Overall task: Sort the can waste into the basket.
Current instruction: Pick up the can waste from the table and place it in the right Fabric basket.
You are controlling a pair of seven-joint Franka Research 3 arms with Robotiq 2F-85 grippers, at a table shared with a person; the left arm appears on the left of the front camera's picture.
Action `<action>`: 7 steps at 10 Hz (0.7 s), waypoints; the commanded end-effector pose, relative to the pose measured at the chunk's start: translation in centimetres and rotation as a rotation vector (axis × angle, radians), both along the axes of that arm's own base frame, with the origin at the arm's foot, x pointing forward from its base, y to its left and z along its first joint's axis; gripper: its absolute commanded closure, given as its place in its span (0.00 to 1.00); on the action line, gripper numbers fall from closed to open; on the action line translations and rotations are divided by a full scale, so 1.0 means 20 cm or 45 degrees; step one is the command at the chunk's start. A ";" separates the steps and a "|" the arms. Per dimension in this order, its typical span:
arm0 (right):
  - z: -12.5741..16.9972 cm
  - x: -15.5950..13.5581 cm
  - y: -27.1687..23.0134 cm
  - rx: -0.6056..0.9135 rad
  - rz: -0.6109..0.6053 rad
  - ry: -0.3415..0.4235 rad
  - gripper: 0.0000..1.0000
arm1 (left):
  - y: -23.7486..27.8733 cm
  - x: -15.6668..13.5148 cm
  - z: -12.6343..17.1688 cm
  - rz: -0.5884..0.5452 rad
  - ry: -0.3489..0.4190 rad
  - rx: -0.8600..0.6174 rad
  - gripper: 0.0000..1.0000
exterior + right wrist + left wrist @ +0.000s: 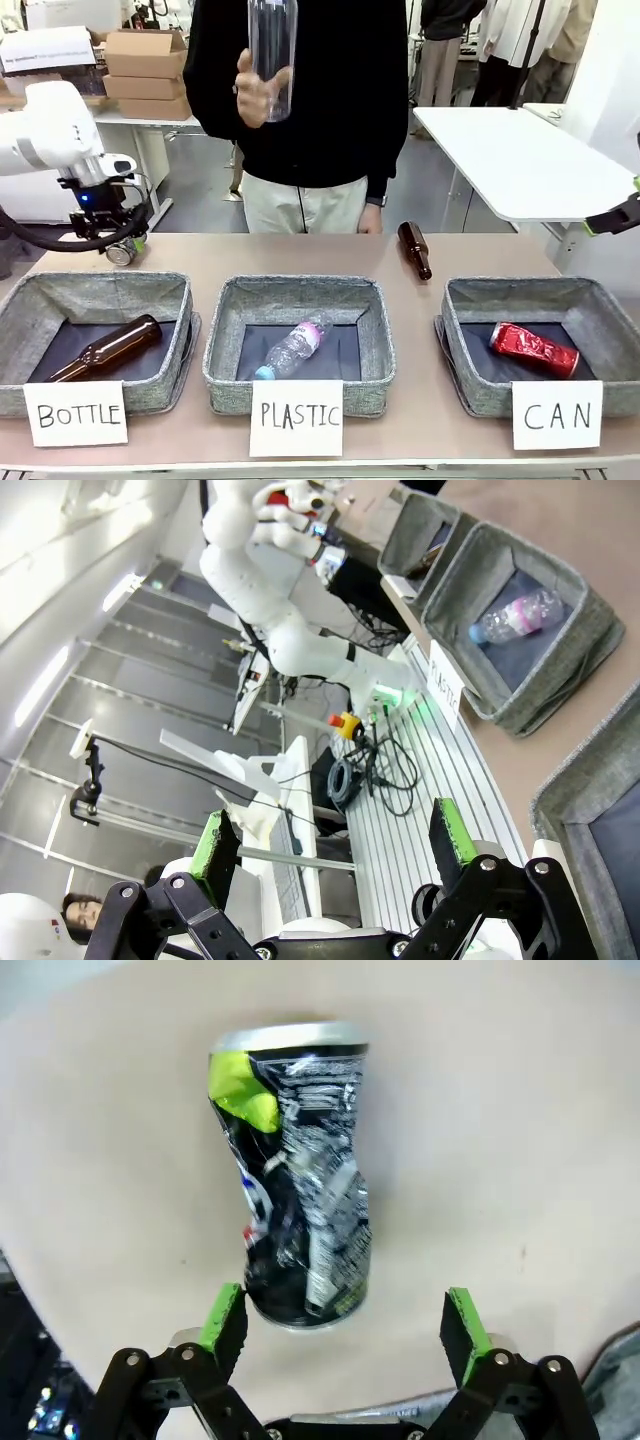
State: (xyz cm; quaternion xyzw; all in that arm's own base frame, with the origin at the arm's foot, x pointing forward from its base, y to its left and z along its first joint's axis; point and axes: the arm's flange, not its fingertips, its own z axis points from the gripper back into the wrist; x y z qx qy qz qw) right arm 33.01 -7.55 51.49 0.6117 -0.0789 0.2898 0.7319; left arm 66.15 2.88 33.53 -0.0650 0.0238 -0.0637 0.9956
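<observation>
Black-and-silver can (300,1170), properly crushed: pinched in at the waist, silver rim at the far end, lime-green patch on one shoulder, white fine print all crinkled. Lying on the tan table (300,255) at the far left corner, behind the BOTTLE basket (100,290), well apart from the CAN basket (540,290). Left gripper (345,1320) right over it, green pads spread wide either side of the near end, not clamped. Red can (533,350), squashed, white marks, already lying in the CAN basket. Right gripper (330,845) also spread wide, gripping nothing, aimed off past the table.
</observation>
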 end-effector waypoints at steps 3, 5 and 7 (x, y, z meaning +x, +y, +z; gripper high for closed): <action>-0.01 0.00 0.00 -0.009 0.004 -0.032 0.00 | 0.01 0.06 -0.03 0.035 -0.004 -0.017 0.00; -0.01 0.00 0.00 -0.009 0.004 -0.032 0.00 | 0.01 0.05 -0.04 0.038 -0.011 -0.049 0.00; -0.01 0.00 0.00 -0.009 0.004 -0.032 0.00 | 0.01 0.06 -0.05 0.082 -0.024 -0.072 0.60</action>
